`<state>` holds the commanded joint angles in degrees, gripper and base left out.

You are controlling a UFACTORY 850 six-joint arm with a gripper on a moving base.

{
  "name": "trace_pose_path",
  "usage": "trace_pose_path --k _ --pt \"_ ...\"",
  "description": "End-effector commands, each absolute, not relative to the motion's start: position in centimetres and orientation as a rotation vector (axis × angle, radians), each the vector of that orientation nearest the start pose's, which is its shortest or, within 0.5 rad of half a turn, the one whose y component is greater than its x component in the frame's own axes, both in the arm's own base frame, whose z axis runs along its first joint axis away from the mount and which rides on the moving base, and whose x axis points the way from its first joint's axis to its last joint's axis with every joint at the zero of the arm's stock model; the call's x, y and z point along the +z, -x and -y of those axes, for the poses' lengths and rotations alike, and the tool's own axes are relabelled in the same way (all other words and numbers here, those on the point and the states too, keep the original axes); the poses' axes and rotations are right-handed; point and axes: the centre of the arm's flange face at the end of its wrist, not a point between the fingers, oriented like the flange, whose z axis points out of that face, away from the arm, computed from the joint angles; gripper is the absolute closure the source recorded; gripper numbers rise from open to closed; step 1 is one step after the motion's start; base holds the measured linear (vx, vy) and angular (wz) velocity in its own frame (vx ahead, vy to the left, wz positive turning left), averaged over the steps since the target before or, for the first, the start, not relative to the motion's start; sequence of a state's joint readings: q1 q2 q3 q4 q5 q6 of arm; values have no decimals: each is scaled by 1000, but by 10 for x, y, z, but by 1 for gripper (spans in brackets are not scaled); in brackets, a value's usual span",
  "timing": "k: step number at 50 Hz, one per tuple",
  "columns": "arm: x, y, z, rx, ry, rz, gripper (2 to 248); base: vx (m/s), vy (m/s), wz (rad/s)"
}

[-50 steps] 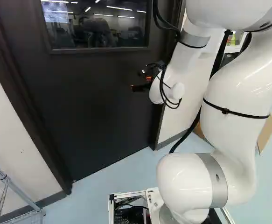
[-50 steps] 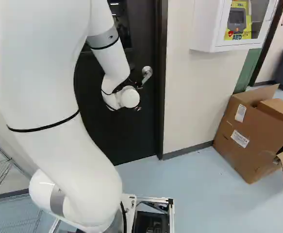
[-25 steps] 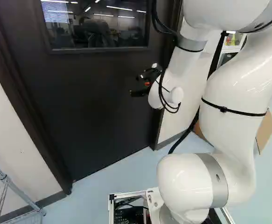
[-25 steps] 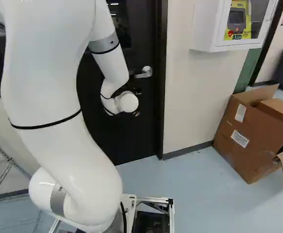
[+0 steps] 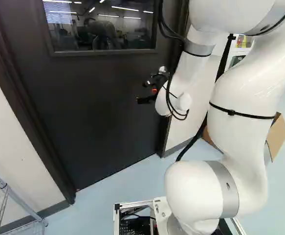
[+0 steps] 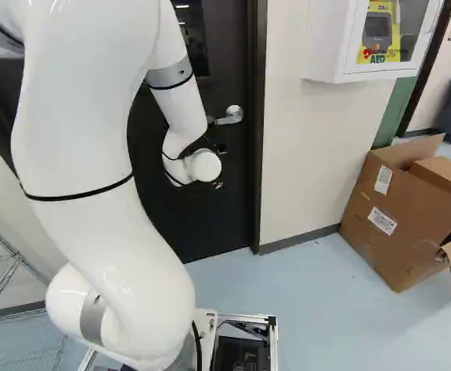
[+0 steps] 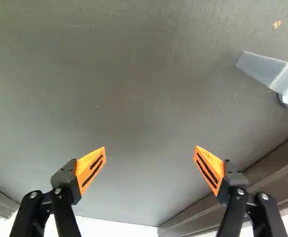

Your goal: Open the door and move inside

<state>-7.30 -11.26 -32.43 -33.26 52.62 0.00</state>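
In the left base view my gripper (image 5: pixel 143 92) is at the dark door (image 5: pixel 98 117), about halfway up on its handle side. The wrist view shows the gripper (image 7: pixel 150 154) open, its orange pads wide apart with only the flat door face (image 7: pixel 134 98) ahead of them. The silver lever handle (image 7: pixel 269 74) lies outside the gap, ahead of and beyond one finger, apart from it. Level on the door, the handle (image 6: pixel 229 117) shows above my wrist in the right base view, its free end partly hidden. The door stands closed in its frame.
A dark frame post (image 6: pixel 257 154) borders the handle side, then a wall with a white AED cabinet (image 6: pixel 326 46). Cardboard boxes (image 6: pixel 395 216) stand on the floor at the right. A wire shelf (image 5: pixel 5 205) is at the left near the other frame post (image 5: pixel 30 117).
The lever handle has swung from slanting down to level. My wrist has dropped slightly, and the gripper has shifted and turned a little, below the handle. The base has not moved.
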Motion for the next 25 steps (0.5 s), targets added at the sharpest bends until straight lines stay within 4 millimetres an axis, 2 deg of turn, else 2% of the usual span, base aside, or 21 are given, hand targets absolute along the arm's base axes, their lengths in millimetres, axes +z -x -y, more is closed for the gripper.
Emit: trace_pose_path --k 8,25 --pt "376 -441 24 -1782 2406 677 3 0 0 0" --pt "393 -426 37 -1841 2411 647 3 0 0 0"
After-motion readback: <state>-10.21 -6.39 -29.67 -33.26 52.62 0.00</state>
